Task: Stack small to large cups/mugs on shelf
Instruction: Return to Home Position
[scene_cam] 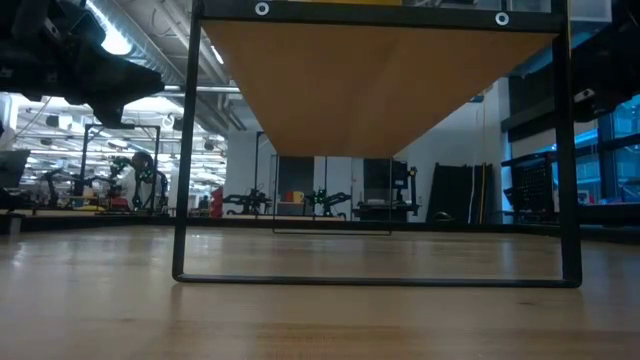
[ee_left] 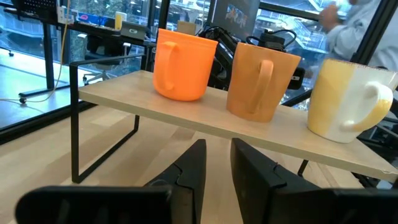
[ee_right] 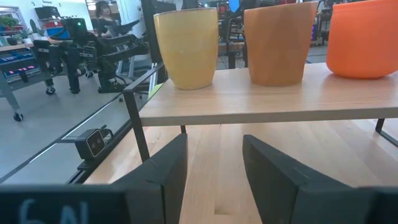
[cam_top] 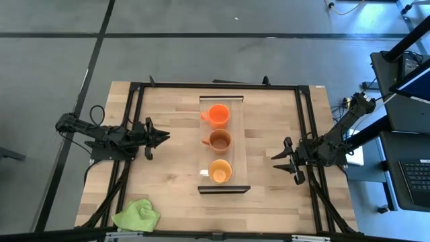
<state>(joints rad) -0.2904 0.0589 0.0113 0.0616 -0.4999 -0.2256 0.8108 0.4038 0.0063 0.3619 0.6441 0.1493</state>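
Shelf (scene_cam: 365,90) underside in low view

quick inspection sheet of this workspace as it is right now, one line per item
surface: wooden table inside a black frame.
job's things: orange mug, brown mug and yellow cup stand upright in one row on the shelf, apart from each other.
clutter: green cloth near a table corner on the left arm's side.
grippers: left gripper and right gripper open, empty, either side of the shelf, not touching it.
cables: black cable loops by the left arm.
surroundings: keyboard on a desk beside the table; a person beyond it.
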